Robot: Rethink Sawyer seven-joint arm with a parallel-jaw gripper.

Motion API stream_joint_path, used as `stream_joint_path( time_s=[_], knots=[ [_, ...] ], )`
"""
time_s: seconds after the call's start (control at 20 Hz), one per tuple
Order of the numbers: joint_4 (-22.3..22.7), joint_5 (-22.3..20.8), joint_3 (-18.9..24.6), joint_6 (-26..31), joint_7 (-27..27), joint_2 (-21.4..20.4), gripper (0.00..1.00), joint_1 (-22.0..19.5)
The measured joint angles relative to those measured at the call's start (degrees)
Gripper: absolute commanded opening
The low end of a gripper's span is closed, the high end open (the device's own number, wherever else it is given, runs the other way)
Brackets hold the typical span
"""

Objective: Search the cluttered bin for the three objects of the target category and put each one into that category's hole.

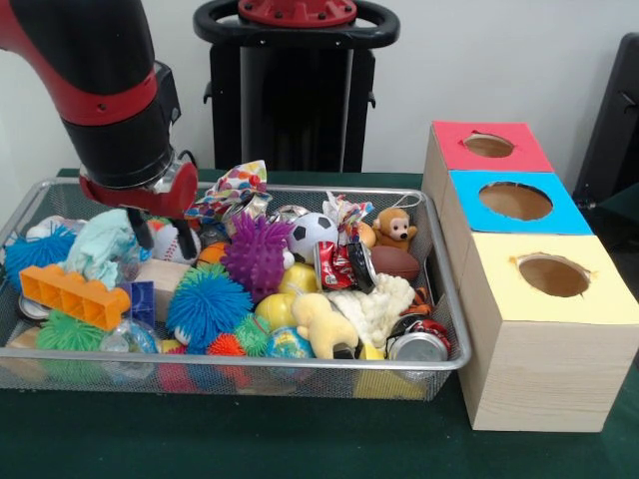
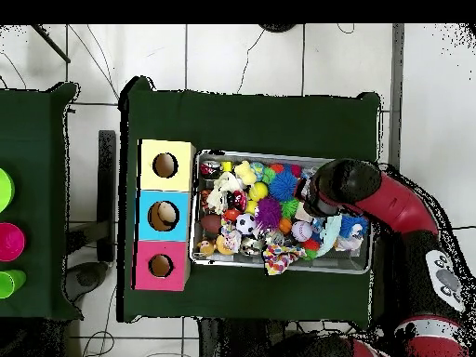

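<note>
The silver wire-mesh bin (image 1: 445,299) is full of mixed toys and shows from above in the overhead view (image 2: 279,155). My gripper (image 1: 162,235) hangs from the red and black arm into the bin's back left part. Its dark fingers (image 1: 140,228) stand apart, open, in front of a white baseball (image 1: 166,242), beside a light-blue cloth (image 1: 100,244). Right of the bin stand three wooden boxes with holed tops: red (image 1: 454,140), blue (image 1: 469,190), yellow (image 1: 499,289). From above, the arm's end (image 2: 325,186) covers the gripper.
In the bin lie a purple spiky ball (image 1: 257,254), a blue spiky ball (image 1: 207,302), a soccer ball (image 1: 313,235), a monkey plush (image 1: 392,230), a yellow plush (image 1: 321,324), crushed cans (image 1: 344,267), an orange block (image 1: 75,294). A second table with coloured cups (image 2: 9,242) stands apart.
</note>
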Motion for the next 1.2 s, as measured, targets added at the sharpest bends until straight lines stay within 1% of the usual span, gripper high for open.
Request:
stream_joint_path(
  time_s=[0.25, 0.55, 0.85, 1.2],
  knots=[
    [-0.97, -0.14, -0.02, 1.22, 0.0, 0.04, 1.0, -0.16],
    [-2.2, -0.14, -0.02, 1.25, 0.0, 0.28, 1.0, -0.28],
    [-2.46, -0.15, -0.08, 1.25, 0.0, 1.11, 1.0, -0.28],
    [-2.44, -2.38, -0.17, 1.25, 0.0, 1.84, 1.0, -0.41]
  ],
)
